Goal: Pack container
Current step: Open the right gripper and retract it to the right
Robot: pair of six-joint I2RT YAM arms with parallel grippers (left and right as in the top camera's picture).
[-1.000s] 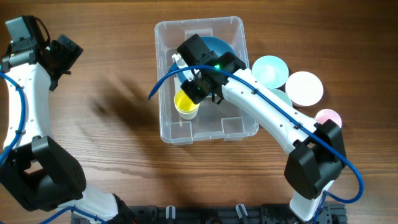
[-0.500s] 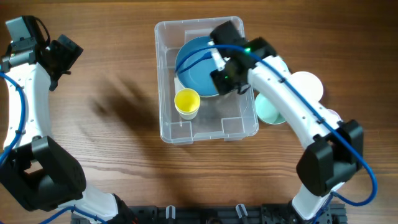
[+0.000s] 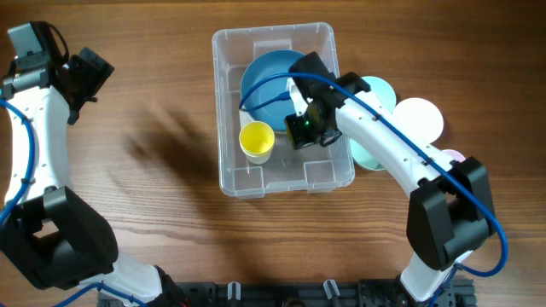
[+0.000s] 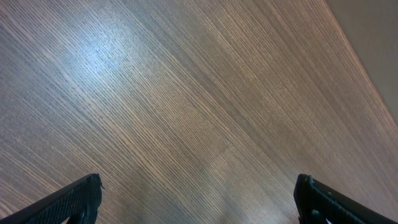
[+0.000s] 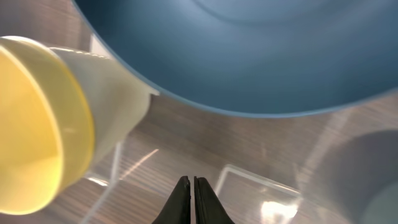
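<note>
Two items, a blue bowl and a yellow cup, lie in the container at the middle of the worktop. Within the last second the right claw, closed on nothing, came down by the bowl's near edge; the left claw gapes wide, empty. The cup seems delivered, leaving the white bowl and its neighbours outside to pack.

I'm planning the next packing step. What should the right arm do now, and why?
Probably lift the right gripper out of the container and swing it toward the white bowl beside it. The gripper is shut on nothing, the blue bowl and yellow cup already sit inside, and more bowls wait outside.
</note>
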